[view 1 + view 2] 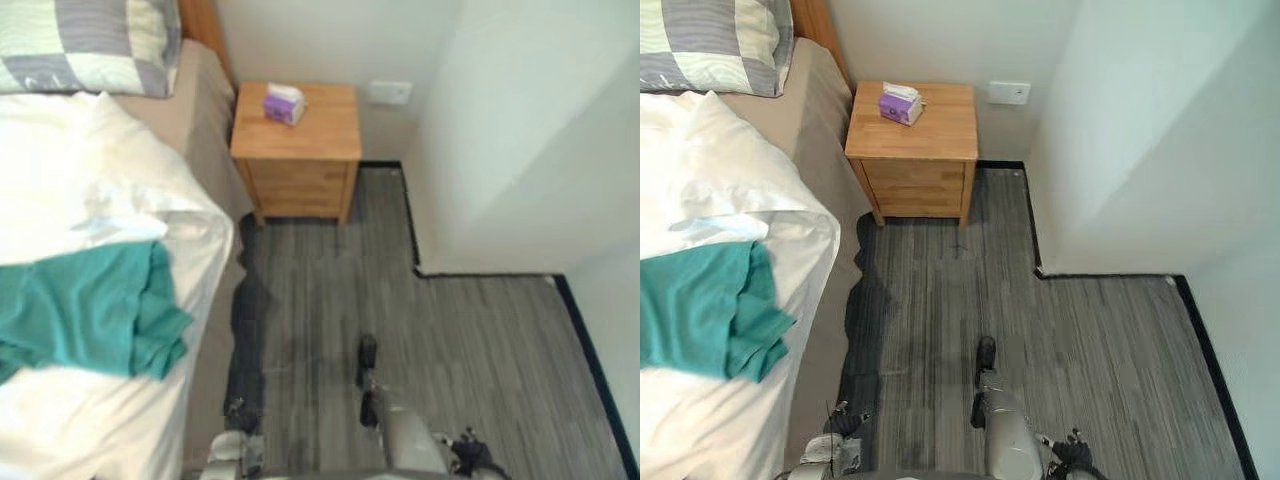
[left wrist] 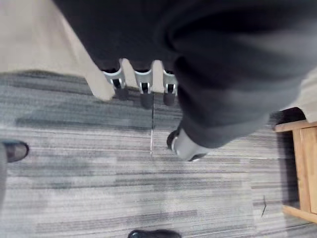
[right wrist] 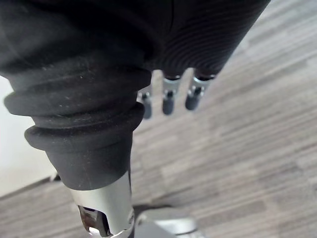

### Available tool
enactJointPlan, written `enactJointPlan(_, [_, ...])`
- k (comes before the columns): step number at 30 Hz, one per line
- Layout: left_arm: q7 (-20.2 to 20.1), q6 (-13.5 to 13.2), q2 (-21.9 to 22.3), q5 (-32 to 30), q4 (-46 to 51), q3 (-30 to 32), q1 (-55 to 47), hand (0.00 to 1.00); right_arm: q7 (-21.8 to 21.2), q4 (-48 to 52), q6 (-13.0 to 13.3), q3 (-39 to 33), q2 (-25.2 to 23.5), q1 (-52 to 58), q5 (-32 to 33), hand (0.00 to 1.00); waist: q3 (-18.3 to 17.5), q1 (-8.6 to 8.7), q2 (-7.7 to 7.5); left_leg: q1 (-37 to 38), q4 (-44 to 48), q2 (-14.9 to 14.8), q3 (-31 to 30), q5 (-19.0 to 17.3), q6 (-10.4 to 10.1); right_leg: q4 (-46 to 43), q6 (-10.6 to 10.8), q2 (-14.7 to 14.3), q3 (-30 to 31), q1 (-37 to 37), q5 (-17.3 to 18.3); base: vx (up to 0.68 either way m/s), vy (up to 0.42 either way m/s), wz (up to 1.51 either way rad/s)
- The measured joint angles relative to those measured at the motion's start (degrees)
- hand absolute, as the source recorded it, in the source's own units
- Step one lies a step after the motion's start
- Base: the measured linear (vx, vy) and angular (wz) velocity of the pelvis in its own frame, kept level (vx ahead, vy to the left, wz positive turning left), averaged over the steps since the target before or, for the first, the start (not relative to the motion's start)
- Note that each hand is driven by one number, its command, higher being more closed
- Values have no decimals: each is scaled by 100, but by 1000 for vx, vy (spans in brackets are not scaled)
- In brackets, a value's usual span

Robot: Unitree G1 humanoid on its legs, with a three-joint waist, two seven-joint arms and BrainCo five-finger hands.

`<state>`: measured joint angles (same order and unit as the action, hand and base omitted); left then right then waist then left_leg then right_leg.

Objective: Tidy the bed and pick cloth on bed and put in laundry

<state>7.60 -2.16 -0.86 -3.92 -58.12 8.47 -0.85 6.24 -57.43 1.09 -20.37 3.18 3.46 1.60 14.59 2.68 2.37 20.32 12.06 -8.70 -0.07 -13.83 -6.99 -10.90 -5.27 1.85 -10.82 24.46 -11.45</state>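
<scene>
"Lying crumpled on bed (image 1: pixel 100 180) near its edge, teal cloth (image 1: pixel 85 310). Soft, light, prob. limp?"

"I think yes. Pinch a raised fold. Left robot hand (image 2: pixel 143 87) & right robot hand (image 3: pixel 168 94) hang slack, spread, holding nothing."

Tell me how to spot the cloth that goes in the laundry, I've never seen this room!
Find the bed on the robot's left, with a checked pillow at its head. On the white duvet, near the edge by the floor, lies a crumpled teal cloth. It is the only blue-green thing there; everything around it is white, beige or grey.
</scene>
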Motion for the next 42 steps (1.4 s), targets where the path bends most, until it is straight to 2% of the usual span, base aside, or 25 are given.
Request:
enactJointPlan(2, [5,-81,79,-35,-96,150,-63,0,-25,-21,20,17,31,-73,-7,0,18,-1,5,-223,424,58,-143,100,46,-695,-122,77,-90,-319,695,572,-348,35])
enactJointPlan(3, [7,-102,103,-35,-89,272,-130,0,-27,-17,34,51,52,-61,-10,0,15,-9,31,-412,908,42,-93,482,89,-750,-115,43,-158,-565,907,370,-229,39])
enactJointPlan(4, [19,-110,149,9,-24,492,-229,0,-33,-14,47,269,179,-23,-10,0,-31,-39,78,-785,1908,-36,-122,1197,-70,-709,7,-17,-201,-923,1197,390,-227,30])
enactJointPlan(6, [18,-117,194,61,81,560,-268,0,-34,42,60,533,247,-10,-23,0,-38,-130,87,-1553,3511,-237,-69,1892,-218,-241,-27,-83,-269,-1529,1373,534,-150,24])
enactJointPlan(7, [19,-146,230,129,162,578,-262,0,-25,32,80,571,303,-38,-34,0,-2,-189,200,-2107,4494,-528,283,1370,-22,-12,-101,-178,-317,-1870,1432,460,-89,18])
enactJointPlan(9, [19,-208,235,228,362,571,-260,0,-18,-79,65,578,314,-75,-86,0,37,-336,158,-2741,4868,-630,819,658,267,241,-3,-94,-349,-2424,1588,384,-52,17])
enactJointPlan(12, [19,-285,230,229,524,559,-263,0,-28,-143,45,561,266,-121,-231,0,56,-383,44,-3225,3299,-372,1692,326,243,361,296,263,-682,-2964,1761,451,13,51])
enactJointPlan(13, [18,-285,248,227,532,473,-302,0,-32,-115,38,543,292,-83,-262,0,2,-365,116,-3248,1737,-230,2408,768,499,431,484,310,-978,-3173,1917,447,73,127])
enactJointPlan(14, [5,-272,228,219,514,373,-307,0,-29,-117,21,520,282,-43,-343,0,-82,-349,43,-3174,1201,-86,3233,736,999,463,623,392,-1382,-3359,2037,551,94,152])
enactJointPlan(15, [6,-270,201,213,510,333,-308,0,-30,-130,11,489,240,-28,-378,0,-157,-355,-3,-3131,960,26,3437,710,1064,499,645,470,-1577,-3396,2052,498,101,201])
enactJointPlan(16, [4,-262,146,206,505,303,-320,0,-30,-128,8,409,162,-18,-442,0,-250,-361,-55,-3022,457,299,3727,676,1475,522,731,550,-2045,-3504,2102,474,84,208])
enactJointPlan(18, [-5,-199,78,222,474,357,-314,0,-50,-129,16,394,81,-78,-456,0,-257,-399,-241,-2869,189,668,3478,606,1578,190,912,701,-2459,-3714,2213,480,26,192])
enactJointPlan(19, [-5,-178,69,216,433,330,-300,0,-101,-105,26,393,70,-87,-463,0,-260,-464,-254,-2538,-32,876,3140,590,1592,-909,1044,1014,-2522,-3672,2212,518,-15,166])
enactJointPlan(21, [-5,-143,42,210,323,205,-311,0,-145,-11,54,421,74,-50,-506,0,-285,-378,-238,-2091,-243,987,2575,541,1548,-2885,1339,1489,-2279,-3262,1777,532,-49,172])
enactJointPlan(23, [-2,-85,-32,216,216,87,-289,0,-156,83,92,456,-7,-77,-569,0,-272,-342,-221,-1658,-318,926,1849,481,1512,-4395,1231,1596,-1618,-2472,2337,516,-203,168])
enactJointPlan(26, [9,-49,-33,209,216,61,-302,0,-148,109,100,458,54,-67,-573,0,-211,-293,-98,-1334,-253,701,1219,507,1466,-3598,1110,1259,-1119,-2077,2705,337,-253,146])
enactJointPlan(28, [8,-68,-56,192,186,59,-314,0,-136,110,105,450,78,-17,-570,0,-227,-221,-140,-1364,-147,587,552,563,1102,-2246,1157,838,17,-1811,2716,216,-349,195])
enactJointPlan(29, [4,-84,-55,138,173,51,-314,0,-130,93,106,436,67,98,-569,0,-255,-169,-202,-1459,-137,602,88,508,874,-1375,1222,612,1091,-1808,2633,150,-436,192])
enactJointPlan(30, [0,-94,-67,94,183,42,-316,0,-131,72,101,434,47,159,-569,0,-285,-164,-264,-1483,-140,641,-69,454,784,-1141,1255,597,1501,-1810,2528,134,-458,250])
enactJointPlan(31, [2,-132,-196,84,192,8,-312,0,-131,-12,83,417,-74,322,-547,0,-402,-147,-563,-1583,-145,811,-413,298,535,-831,1319,668,2235,-1819,2021,155,-610,220])
enactJointPlan(33, [8,-136,-135,101,157,126,-311,0,-124,-126,56,259,12,341,-444,0,-400,-219,-366,-1678,-133,662,-743,384,231,-945,1404,593,1917,-1906,2198,87,-496,159])
enactJointPlan(34, [7,-157,-56,100,184,136,-388,0,-124,-146,56,240,121,302,-445,0,-427,-259,-107,-1686,-239,432,-741,415,178,-843,1276,429,1688,-1994,2170,-16,-278,66])
enactJointPlan(35, [8,-162,23,107,186,290,-438,0,-130,-146,46,244,175,265,-448,0,-432,-257,-4,-1667,-393,252,-793,533,21,-773,1184,295,1530,-2055,2143,-27,-245,54])
enactJointPlan(40, [-7,-196,109,133,196,493,-454,0,-113,-195,-7,216,55,391,-445,0,-445,-169,-90,-1842,-630,79,-519,1073,-39,-686,997,295,1027,-2114,2097,-73,-127,51])
enactJointPlan(42, [-2,-185,74,225,184,660,-461,0,-87,-186,-9,7,-57,488,-433,0,-425,-136,-252,-1900,-574,-12,762,1122,172,-588,897,460,771,-2124,2005,-110,25,49])
